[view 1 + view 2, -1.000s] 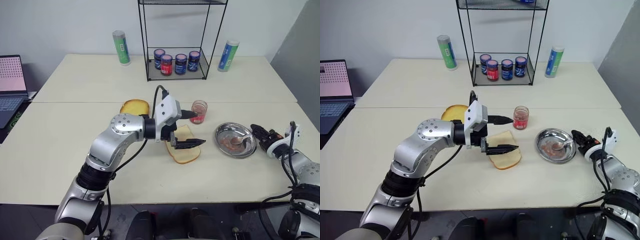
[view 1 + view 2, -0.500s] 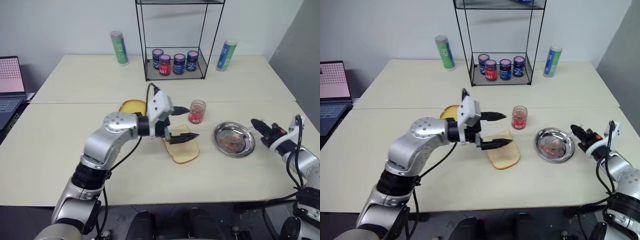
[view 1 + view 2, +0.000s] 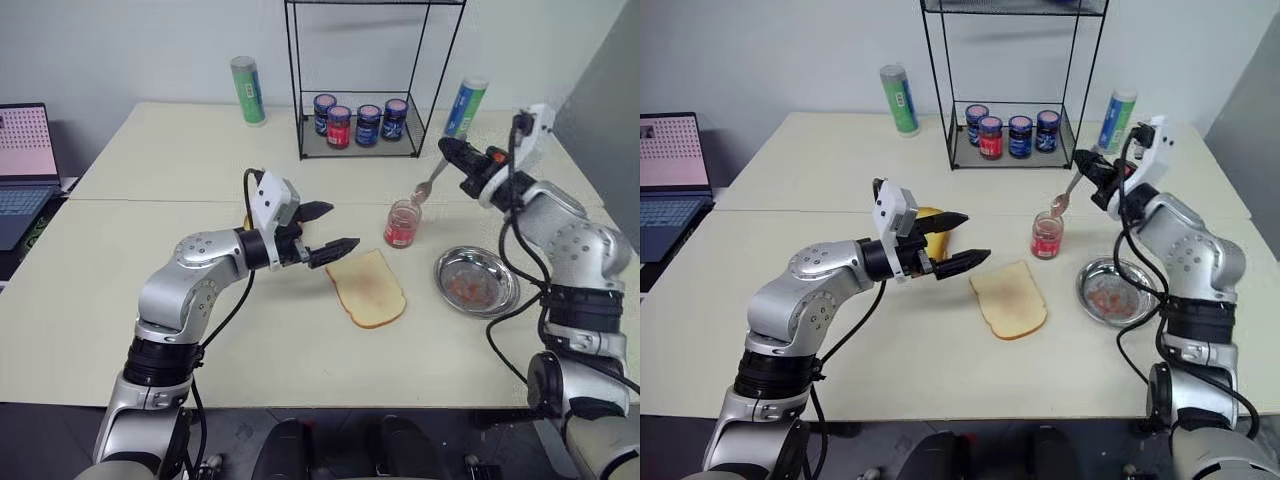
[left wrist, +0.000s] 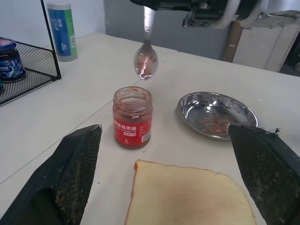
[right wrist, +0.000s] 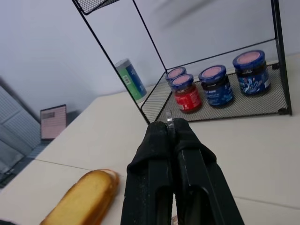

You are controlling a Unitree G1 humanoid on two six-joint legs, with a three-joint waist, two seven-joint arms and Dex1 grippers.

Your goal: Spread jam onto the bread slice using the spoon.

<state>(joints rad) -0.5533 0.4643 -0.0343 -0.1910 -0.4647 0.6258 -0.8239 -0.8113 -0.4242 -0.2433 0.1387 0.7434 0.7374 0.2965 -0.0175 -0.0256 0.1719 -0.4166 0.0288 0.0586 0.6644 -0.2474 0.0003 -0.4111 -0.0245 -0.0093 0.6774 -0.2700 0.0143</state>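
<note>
1. Holding the spoon (image 3: 432, 184) by its handle, the right hand (image 3: 458, 160) is clamped shut on it; the bowl hangs just above the open mouth of the jam jar (image 3: 402, 223), angled down toward it. Reads as lined up for a dip, not yet in.
2. The spoon bowl shows a red smear in the left wrist view.
3. The left hand (image 3: 327, 228) has fingers spread wide and grips nothing. It hovers over the desk (image 3: 150, 180) just beside the bread slice (image 3: 369, 288), pointing toward it, likely parked to steady the slice during spreading.
4. The bread slice lies flat on the desk between the left hand and the steel dish (image 3: 476, 281), near the jar. Its face looks bare or only faintly tinted, so spreading is judged still to do.
5. The dish holds red residue, probably the spoon's rest spot.
6. The golden bread piece (image 3: 928, 214) sits behind the left hand, not in play.
</note>
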